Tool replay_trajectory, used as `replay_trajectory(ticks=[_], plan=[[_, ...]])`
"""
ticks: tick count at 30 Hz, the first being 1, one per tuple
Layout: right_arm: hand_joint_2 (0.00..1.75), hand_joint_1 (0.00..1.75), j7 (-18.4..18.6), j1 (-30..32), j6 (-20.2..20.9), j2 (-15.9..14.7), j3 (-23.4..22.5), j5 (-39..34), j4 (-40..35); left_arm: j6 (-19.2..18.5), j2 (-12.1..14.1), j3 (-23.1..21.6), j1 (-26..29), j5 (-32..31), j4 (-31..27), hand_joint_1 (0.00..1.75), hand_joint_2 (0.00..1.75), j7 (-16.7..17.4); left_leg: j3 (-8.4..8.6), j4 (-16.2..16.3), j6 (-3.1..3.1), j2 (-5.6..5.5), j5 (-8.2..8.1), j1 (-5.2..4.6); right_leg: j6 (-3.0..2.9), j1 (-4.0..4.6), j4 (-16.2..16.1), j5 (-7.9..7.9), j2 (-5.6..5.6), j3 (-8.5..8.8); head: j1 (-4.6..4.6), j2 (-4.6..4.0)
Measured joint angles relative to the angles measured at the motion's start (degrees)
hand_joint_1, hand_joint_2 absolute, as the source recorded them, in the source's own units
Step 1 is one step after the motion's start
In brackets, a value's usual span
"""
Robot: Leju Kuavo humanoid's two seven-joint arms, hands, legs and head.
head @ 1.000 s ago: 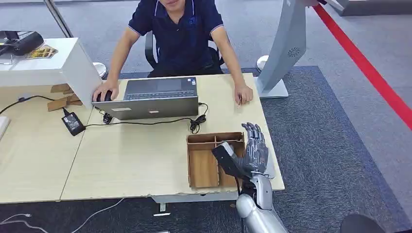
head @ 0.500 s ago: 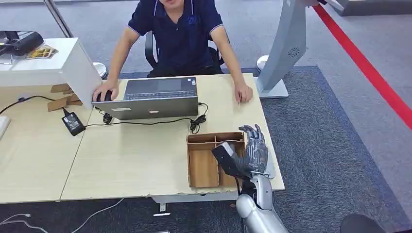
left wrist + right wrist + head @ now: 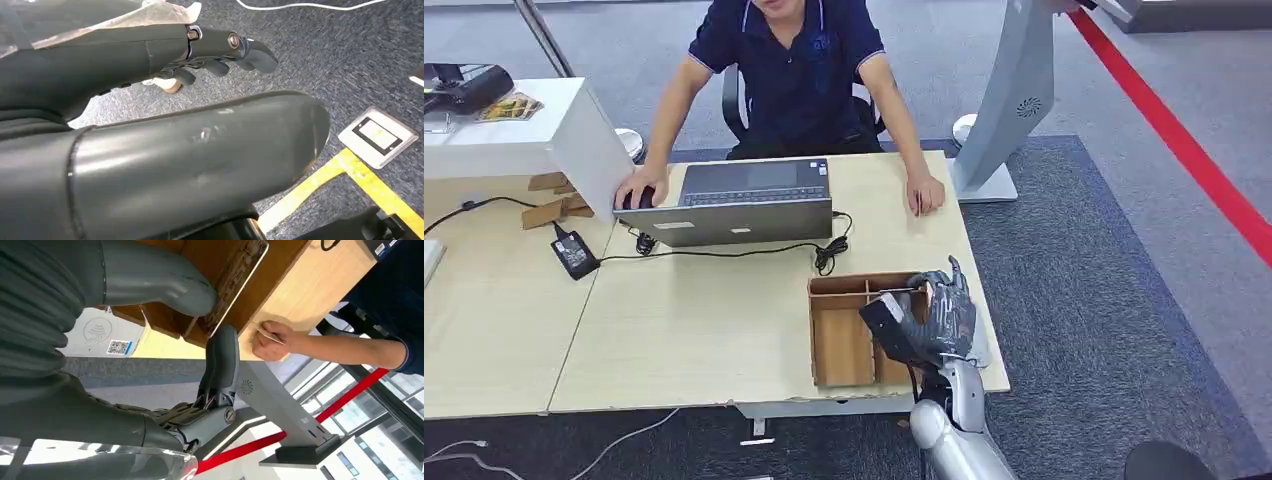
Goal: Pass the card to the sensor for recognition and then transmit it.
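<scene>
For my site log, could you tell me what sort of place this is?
Probably an office reception or check-in desk: a person sits at a laptop on a desk, beside a kiosk stand on grey carpet.

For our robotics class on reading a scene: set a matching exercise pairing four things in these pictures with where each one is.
Things:
1. laptop
2. wooden tray
3. card
4. black power adapter

Places:
A. in the wooden tray
B. in front of the seated person
C. near the desk's front right corner
D. left of the laptop, on a cable

Pairs: 1-B, 2-C, 3-A, 4-D
</scene>
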Motion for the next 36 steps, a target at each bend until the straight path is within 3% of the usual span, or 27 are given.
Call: replay_trajectory(ticks=[1,5,7,9,12,13,15,17,22,27,29,31,32,36], plan=[[1.75,1.03,0.0,0.0,0.0,0.0,0.0,0.0,0.0,0.0,0.0,0.0,0.0,0.0,0.0,0.0,0.0,0.0,0.0,0.0,0.0,0.0,0.0,0.0,0.0,0.0,0.0,0.0,0.0,0.0,0.0,0.0],[1.75,0.91,-0.3,-0.1,0.0,0.1,0.0,0.1,0.0,0.0,0.0,0.0,0.0,-0.1,0.0,0.0,0.0,0.0,-0.01,0.0,0.0,0.0,0.0,0.0,0.0,0.0,0.0,0.0,0.0,0.0,0.02,0.0],[1.75,1.03,-0.3,-0.2,0.0,0.3,0.2,0.3,0.0,0.0,-0.1,0.0,0.0,-0.1,0.0,0.0,0.0,0.0,0.0,0.0,0.0,0.0,0.0,0.0,0.0,0.0,0.0,0.0,0.0,0.0,0.0,0.0],[1.75,0.98,-0.2,-0.3,0.0,0.5,0.3,0.4,0.0,0.0,-0.1,0.0,0.0,-0.1,0.0,0.0,0.0,0.0,0.0,0.0,0.0,0.0,0.0,0.0,0.0,0.0,0.0,0.0,0.0,0.0,0.0,0.0],[1.75,1.17,-0.2,-0.3,0.0,0.6,0.4,0.5,0.0,0.0,-0.1,0.0,0.0,-0.1,0.0,0.0,0.0,-0.1,-0.01,0.0,0.0,0.0,0.0,0.0,0.0,0.0,0.0,0.0,0.0,0.0,0.0,0.0],[1.75,0.98,-0.2,-0.3,0.0,0.7,0.4,0.5,0.0,0.0,-0.1,0.0,0.0,-0.1,0.0,0.0,0.0,-0.1,-0.01,0.0,0.0,0.0,0.0,0.0,0.0,0.0,0.0,0.0,0.0,0.0,0.0,0.0],[1.75,0.98,-0.2,-0.3,0.0,0.8,0.5,0.5,0.0,0.0,-0.1,0.0,0.0,-0.1,0.0,0.0,0.0,-0.1,-0.01,0.0,0.0,0.0,0.0,0.0,0.0,0.0,0.0,0.0,0.0,0.0,0.02,0.0],[1.75,0.79,-0.2,-0.4,0.0,0.9,0.7,0.5,0.2,0.0,-0.1,-0.2,0.0,-0.2,0.0,0.0,0.0,-0.1,-0.01,0.0,0.0,0.0,0.0,0.0,0.0,0.0,0.0,0.0,0.0,0.0,0.0,0.0],[1.75,0.7,-0.2,-0.4,0.0,1.0,0.8,0.3,0.3,0.0,-0.1,-0.2,0.0,-0.2,0.0,0.0,0.0,-0.1,-0.02,0.0,0.0,0.0,0.0,0.0,0.0,0.0,0.0,0.0,0.0,0.0,0.02,0.0],[1.75,0.75,-0.2,-0.4,0.0,1.1,1.1,0.3,0.7,0.0,-0.1,-0.3,0.0,-0.2,0.0,0.0,0.0,-0.1,-0.01,0.0,0.0,0.0,0.0,0.0,0.0,0.0,0.0,0.0,0.0,0.0,0.0,0.0],[1.75,0.87,-0.2,-0.4,0.0,1.2,1.3,0.2,0.8,0.0,-0.1,-0.3,0.0,-0.2,0.0,0.0,0.0,-0.1,-0.02,0.0,0.0,0.0,0.0,0.0,0.0,0.0,0.0,0.0,0.0,-0.01,0.0,0.0],[1.75,0.75,-0.2,-0.4,0.0,1.2,1.5,0.2,0.9,0.0,-0.1,-0.3,0.0,-0.2,0.0,0.0,0.0,-0.1,-0.01,0.0,0.0,0.0,0.0,0.0,0.0,0.0,0.0,0.0,0.0,-0.01,0.0,0.0],[1.75,0.84,-0.2,-0.4,0.0,1.2,1.6,0.1,0.9,0.0,-0.1,-0.3,0.0,-0.2,0.0,0.0,0.0,-0.1,-0.01,0.0,0.0,0.0,0.0,0.0,0.0,0.0,0.0,0.0,0.0,-0.01,0.0,0.0],[1.75,0.82,-0.1,-0.4,0.0,1.3,1.7,0.0,0.9,0.0,-0.1,-0.3,0.0,-0.2,0.0,0.0,0.0,-0.1,-0.01,0.0,0.0,0.0,0.0,0.0,0.0,0.0,0.0,0.0,0.0,0.0,0.0,0.0]])
